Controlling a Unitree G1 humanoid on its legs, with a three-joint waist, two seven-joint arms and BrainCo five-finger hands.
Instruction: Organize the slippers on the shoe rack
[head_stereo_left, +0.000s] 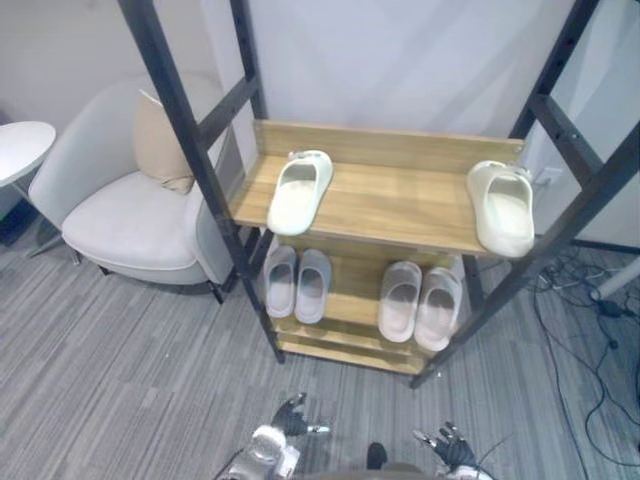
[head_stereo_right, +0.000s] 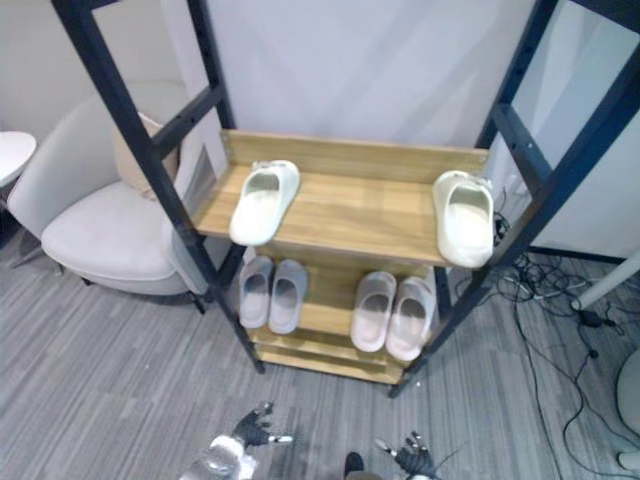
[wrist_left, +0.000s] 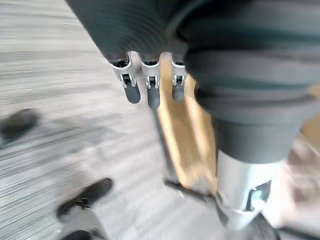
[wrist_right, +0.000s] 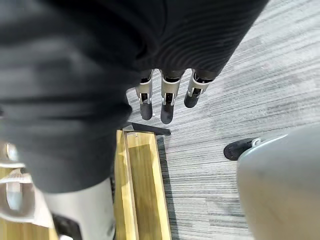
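1. Shoe rack (head_stereo_left: 205, 165): a dark metal frame with slanted uprights that carries three wooden shelves, standing on the grey carpeted floor (head_stereo_left: 120, 370) against a pale wall
2. Upper shelf (head_stereo_left: 400, 195): one cream slipper (head_stereo_left: 300, 190) lies near the left end, angled, with its heel at the front edge. A second cream slipper (head_stereo_left: 503, 207) lies at the far right end with its heel toward the front. The two are well apart
3. Middle shelf (head_stereo_left: 350, 305): a pale grey pair (head_stereo_left: 297, 282) sits side by side on the left, and a beige pair (head_stereo_left: 420, 303) sits side by side on the right. All toes point to the back
4. Left hand (head_stereo_left: 290, 418): held low over the floor in front of the rack, well short of the shelves. In its wrist view the fingers (wrist_left: 152, 95) hang straight in a row, slightly apart, and hold nothing
5. Right hand (head_stereo_left: 447, 440): also low, level with the left hand and apart from it. Its fingers (wrist_right: 167, 112) are extended and relaxed, and empty
6. Surroundings: a light armchair (head_stereo_left: 130, 210) with a tan cushion (head_stereo_left: 160, 140) stands just left of the rack, with a round side table (head_stereo_left: 20, 150) beyond it
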